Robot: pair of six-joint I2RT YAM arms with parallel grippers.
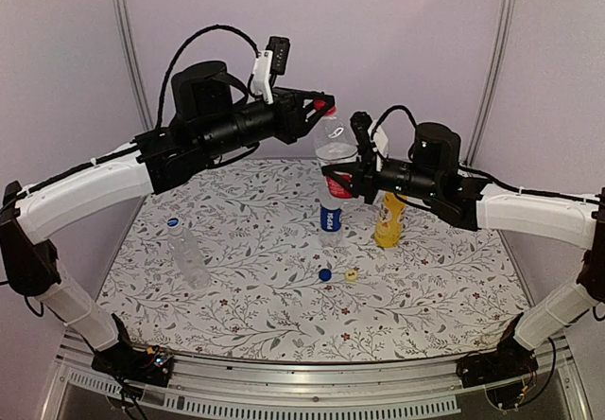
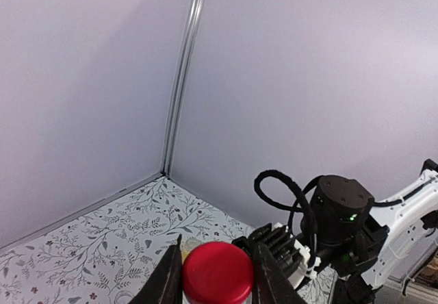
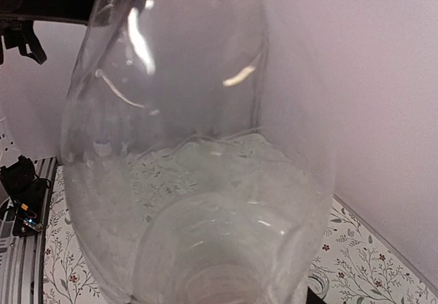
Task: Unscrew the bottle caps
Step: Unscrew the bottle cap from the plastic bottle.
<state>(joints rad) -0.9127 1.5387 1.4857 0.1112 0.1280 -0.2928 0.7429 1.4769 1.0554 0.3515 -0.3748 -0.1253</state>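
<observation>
The left gripper (image 1: 323, 110) pinches the round red cap (image 2: 217, 274) of a see-through plastic bottle (image 1: 335, 150). The right gripper (image 1: 352, 182) squeezes its middle, up over the flowery counter (image 1: 255, 316). A yellow bottle (image 1: 388, 223) stands near.

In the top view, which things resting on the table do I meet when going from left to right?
Plain clear bottle → loose blue cap → loose yellow cap → yellow bottle. The blue-label bottle overlaps the blue cap's place, so it is left out.
</observation>
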